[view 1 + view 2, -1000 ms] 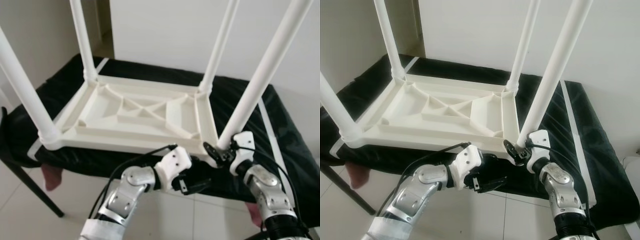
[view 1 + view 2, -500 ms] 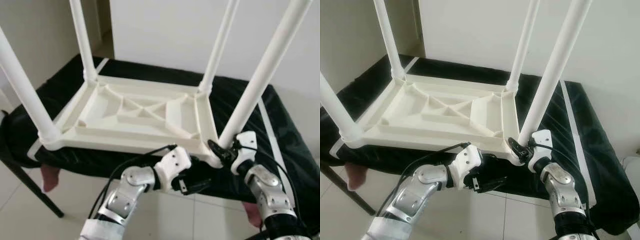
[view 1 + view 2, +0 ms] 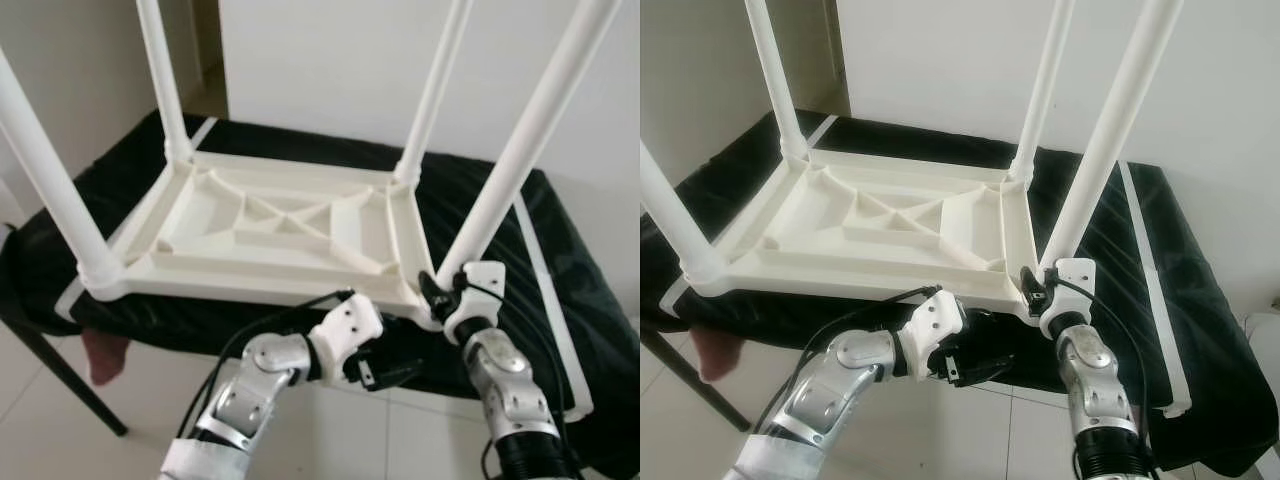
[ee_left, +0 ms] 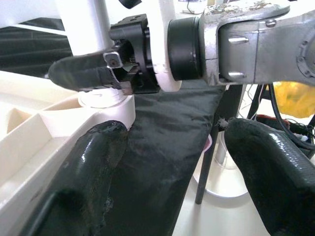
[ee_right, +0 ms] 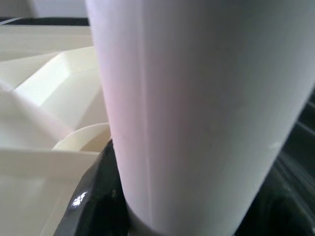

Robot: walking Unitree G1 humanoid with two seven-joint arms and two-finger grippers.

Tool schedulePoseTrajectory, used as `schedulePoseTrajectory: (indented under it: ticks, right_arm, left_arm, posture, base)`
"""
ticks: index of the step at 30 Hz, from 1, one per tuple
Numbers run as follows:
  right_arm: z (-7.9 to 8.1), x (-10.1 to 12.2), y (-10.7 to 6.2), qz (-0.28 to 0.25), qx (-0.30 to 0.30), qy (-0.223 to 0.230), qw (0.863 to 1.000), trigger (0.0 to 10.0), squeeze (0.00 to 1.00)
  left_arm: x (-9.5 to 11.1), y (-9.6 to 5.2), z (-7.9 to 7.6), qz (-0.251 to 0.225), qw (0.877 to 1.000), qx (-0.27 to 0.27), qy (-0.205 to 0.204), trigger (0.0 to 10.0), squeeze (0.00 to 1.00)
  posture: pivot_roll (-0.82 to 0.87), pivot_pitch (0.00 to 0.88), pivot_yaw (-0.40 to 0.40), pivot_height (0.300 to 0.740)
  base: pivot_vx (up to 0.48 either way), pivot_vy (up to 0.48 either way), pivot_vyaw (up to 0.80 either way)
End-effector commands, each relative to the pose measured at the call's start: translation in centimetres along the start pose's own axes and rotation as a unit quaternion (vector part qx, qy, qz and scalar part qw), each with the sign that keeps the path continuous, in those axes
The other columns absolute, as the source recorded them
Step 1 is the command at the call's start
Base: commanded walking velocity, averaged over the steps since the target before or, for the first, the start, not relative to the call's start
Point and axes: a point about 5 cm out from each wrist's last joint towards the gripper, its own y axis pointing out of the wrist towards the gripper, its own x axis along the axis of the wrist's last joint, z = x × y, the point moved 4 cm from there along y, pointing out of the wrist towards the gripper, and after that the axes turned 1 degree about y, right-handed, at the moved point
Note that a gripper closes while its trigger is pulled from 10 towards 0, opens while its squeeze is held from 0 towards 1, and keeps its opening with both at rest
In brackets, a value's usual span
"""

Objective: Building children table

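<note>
Since a second ago the right gripper (image 3: 437,290) has turned about the base of the near right leg (image 3: 520,150), forearm swung more upright beneath it. Left gripper (image 3: 385,372) unchanged, low under the near edge.

White children's table (image 3: 270,235) lies upside down on a black-covered bench (image 3: 480,200), four legs standing up from its corner sockets. Near right corner rests short of the bench's front edge.

Right wrist view: the leg sits tight against the camera, a black finger (image 5: 98,206) pressed to it just above the socket collar. Fingers look closed around the leg base; the far finger is hidden, so the grip is judged, not confirmed.

Left wrist view: both fingers (image 4: 88,167) spread wide, holding nothing, one near the tabletop's rim, the right gripper visible beyond.

Step in hand, as I read it: seating or tightening this leg. Doing it well: keep the hold low, close to the socket, and drive along the leg's axis. Side load here could slide the table off the bench edge. Left gripper is placed to brace the rim; worth using.
</note>
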Motion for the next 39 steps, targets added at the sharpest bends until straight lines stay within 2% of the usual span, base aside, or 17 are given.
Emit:
schedulePoseTrajectory:
  ticks: [1, 2, 3, 9, 17, 18, 19, 20, 21, 23, 24, 32, 33, 34, 35, 38, 39]
  right_arm:
    - [-0.9, -1.0, -0.8, 0.015, -0.068, 0.012, 0.997, 10.0, 0.00]
    - [-0.9, -1.0, -0.8, 0.015, -0.068, 0.012, 0.997, 10.0, 0.00]
    - [0.0, -1.2, -1.5, 0.010, -0.108, 0.033, 0.994, 10.0, 0.00]
    - [1.2, -1.8, -1.9, 0.021, -0.129, 0.063, 0.989, 10.0, 0.00]
    - [0.3, -0.7, -2.1, 0.005, -0.137, 0.042, 0.990, 10.0, 0.00]
    - [0.1, -0.6, -2.1, 0.004, -0.137, 0.042, 0.990, 10.0, 0.04]
    - [0.1, -0.6, -2.2, 0.005, -0.140, 0.043, 0.989, 10.0, 0.74]
    - [0.1, -0.6, -2.2, 0.005, -0.140, 0.043, 0.989, 10.0, 0.74]
    - [0.0, -0.4, -2.2, -0.001, -0.138, 0.042, 0.990, 10.0, 0.92]
    - [-0.1, -0.2, -2.2, -0.005, -0.137, 0.041, 0.990, 10.0, 0.92]
    - [-0.1, 0.0, -2.2, -0.010, -0.134, 0.040, 0.990, 10.0, 1.00]
    - [-0.8, 1.0, -2.6, -0.032, -0.122, 0.034, 0.991, 10.0, 1.00]
    - [-0.8, 1.2, -2.9, -0.037, -0.112, 0.030, 0.993, 10.0, 0.52]
    - [-0.8, 1.2, -2.9, -0.037, -0.112, 0.030, 0.993, 10.0, 0.52]
    - [-0.6, 1.3, -3.4, -0.043, -0.098, 0.028, 0.994, 10.0, 0.00]
    - [-0.2, 1.0, -5.1, -0.050, -0.070, 0.018, 0.996, 10.0, 0.00]
    - [-0.2, 1.0, -5.1, -0.050, -0.070, 0.018, 0.996, 10.0, 0.00]
  left_arm:
    - [0.1, 0.0, 0.3, -0.002, 1.000, 0.027, -0.002, 10.0, 0.00]
    - [0.1, 0.0, 0.3, -0.002, 1.000, 0.027, -0.002, 10.0, 0.00]
    - [0.2, 0.1, 0.4, -0.002, 1.000, 0.028, -0.003, 10.0, 0.00]
    - [0.4, 0.3, 0.5, -0.006, 0.999, 0.031, -0.002, 10.0, 0.00]
    - [0.1, 0.2, 0.6, -0.004, 0.999, 0.034, -0.005, 10.0, 0.00]
    - [0.1, 0.3, 0.7, -0.004, 0.999, 0.034, -0.005, 10.0, 0.00]
    - [0.1, 0.3, 0.7, -0.004, 0.999, 0.034, -0.005, 10.0, 0.00]
    - [0.1, 0.3, 0.7, -0.004, 0.999, 0.034, -0.005, 10.0, 0.00]
    - [0.1, 0.2, 0.7, -0.004, 0.999, 0.034, -0.005, 10.0, 0.00]
    - [0.1, 0.2, 0.7, -0.004, 0.999, 0.034, -0.005, 10.0, 0.00]
    - [0.1, 0.2, 0.7, -0.004, 0.999, 0.034, -0.004, 10.0, 0.00]
    - [0.1, 0.1, 0.6, -0.003, 0.999, 0.035, -0.003, 10.0, 0.00]
    - [0.0, -0.1, 0.8, -0.002, 0.999, 0.038, -0.003, 10.0, 0.00]
    - [0.0, -0.1, 0.8, -0.002, 0.999, 0.038, -0.003, 10.0, 0.00]
    - [-0.1, -0.3, 1.1, 0.000, 0.999, 0.043, -0.003, 10.0, 0.00]
    - [-0.2, -1.1, 2.3, 0.008, 0.998, 0.060, 0.005, 10.0, 0.00]
    - [-0.2, -1.1, 2.3, 0.008, 0.998, 0.060, 0.005, 10.0, 0.00]
  posture:
    - [0.03, 0.002, -0.061, 0.740]
    - [0.03, 0.002, -0.061, 0.740]
    - [0.03, 0.000, -0.067, 0.740]
    - [0.03, 0.000, -0.073, 0.740]
    - [0.02, 0.000, -0.066, 0.740]
    - [0.02, 0.000, -0.066, 0.740]
    - [0.02, 0.000, -0.067, 0.740]
    - [0.02, 0.000, -0.067, 0.740]
    - [0.02, 0.000, -0.067, 0.740]
    - [0.02, 0.000, -0.067, 0.740]
    - [0.02, 0.000, -0.068, 0.740]
    - [0.02, 0.000, -0.070, 0.740]
    - [0.02, 0.000, -0.071, 0.740]
    - [0.02, 0.000, -0.071, 0.740]
    - [0.02, 0.000, -0.072, 0.740]
    - [0.02, 0.000, -0.072, 0.740]
    - [0.02, 0.000, -0.072, 0.740]
  base:
    - [0.000, 0.000, 0.00]
    - [0.000, 0.000, 0.00]
    - [0.000, 0.000, 0.00]
    - [0.000, 0.000, 0.00]
    - [0.000, 0.000, 0.00]
    - [0.000, 0.000, 0.00]
    - [0.000, 0.000, 0.00]
    - [0.000, 0.000, 0.00]
    - [0.000, 0.000, 0.00]
    - [0.000, 0.000, 0.00]
    - [0.000, 0.000, 0.00]
    - [0.000, 0.000, 0.00]
    - [0.000, 0.000, 0.00]
    - [0.000, 0.000, 0.00]
    - [0.000, 0.000, 0.00]
    - [0.000, 0.000, 0.00]
    - [0.000, 0.000, 0.00]
